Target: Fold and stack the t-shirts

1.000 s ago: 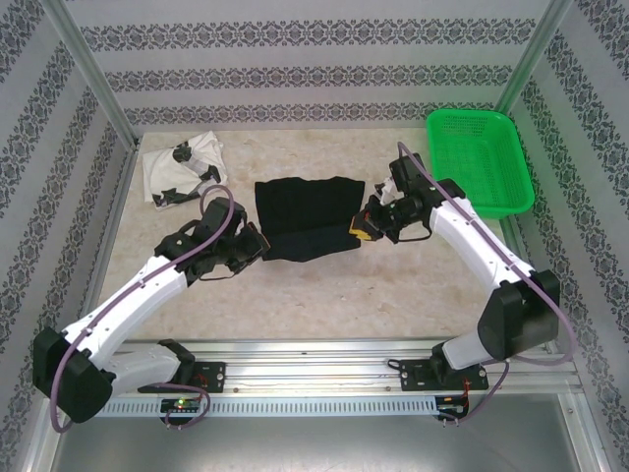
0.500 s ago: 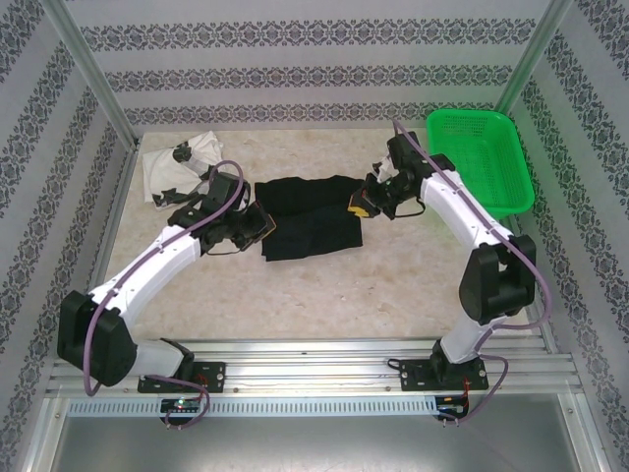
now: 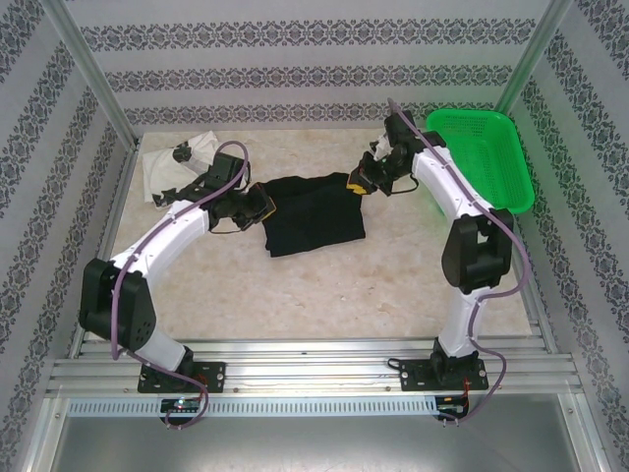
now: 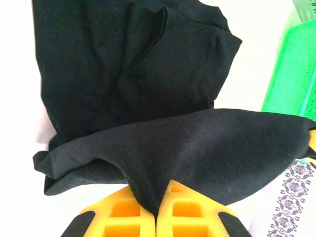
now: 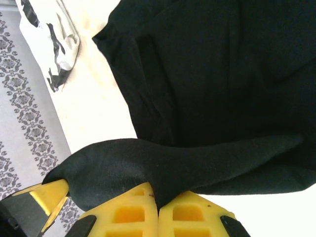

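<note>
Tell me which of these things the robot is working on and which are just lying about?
In the job: black tee, pinched by left gripper and right gripper.
Lying about: white tee, far left; basket, far right.

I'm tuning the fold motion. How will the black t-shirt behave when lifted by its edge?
Probably floppy: the black t-shirt drapes and sags over the left claw. Likely light, since a small pinch in the right claw holds its fold up. It may bunch unevenly; creases show across it.
</note>
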You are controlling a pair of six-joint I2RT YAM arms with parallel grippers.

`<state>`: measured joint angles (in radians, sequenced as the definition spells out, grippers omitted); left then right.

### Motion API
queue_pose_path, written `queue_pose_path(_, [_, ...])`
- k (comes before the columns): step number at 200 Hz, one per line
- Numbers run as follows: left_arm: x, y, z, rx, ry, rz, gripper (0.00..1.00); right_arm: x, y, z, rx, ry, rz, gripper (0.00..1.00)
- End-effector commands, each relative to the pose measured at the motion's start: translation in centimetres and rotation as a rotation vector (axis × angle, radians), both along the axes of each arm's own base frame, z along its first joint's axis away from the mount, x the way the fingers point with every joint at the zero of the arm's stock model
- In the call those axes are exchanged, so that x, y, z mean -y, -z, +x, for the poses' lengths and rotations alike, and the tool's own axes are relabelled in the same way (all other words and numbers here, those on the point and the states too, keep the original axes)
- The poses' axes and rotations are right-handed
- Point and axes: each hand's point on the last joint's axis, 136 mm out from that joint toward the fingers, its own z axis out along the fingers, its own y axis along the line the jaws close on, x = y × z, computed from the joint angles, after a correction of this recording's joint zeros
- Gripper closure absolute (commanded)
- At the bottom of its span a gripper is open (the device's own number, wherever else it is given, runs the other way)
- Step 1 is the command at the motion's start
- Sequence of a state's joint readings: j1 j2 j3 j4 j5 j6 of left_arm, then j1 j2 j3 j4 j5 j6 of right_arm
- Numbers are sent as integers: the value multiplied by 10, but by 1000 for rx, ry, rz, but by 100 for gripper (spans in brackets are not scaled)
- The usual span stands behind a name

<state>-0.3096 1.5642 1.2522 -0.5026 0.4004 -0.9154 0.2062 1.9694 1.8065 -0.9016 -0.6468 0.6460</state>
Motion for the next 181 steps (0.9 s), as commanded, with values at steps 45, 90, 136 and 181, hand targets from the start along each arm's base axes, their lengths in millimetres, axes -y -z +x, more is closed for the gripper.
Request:
queue_pose_path(45, [-14, -12, 47, 84, 4, -14, 100, 6, 13, 31, 4, -1, -39, 100])
queue_pose_path(90, [-18, -7, 65, 84, 0, -30, 100, 8, 21, 49, 8, 14, -48, 100])
queue_pose_path(136, [-15, -3, 87, 89, 6, -43, 100, 10, 27, 68, 14, 34, -48, 100])
queue_pose_path(181, [-15, 10, 102, 75, 9, -47, 100, 14, 35, 84, 13, 55, -36, 100])
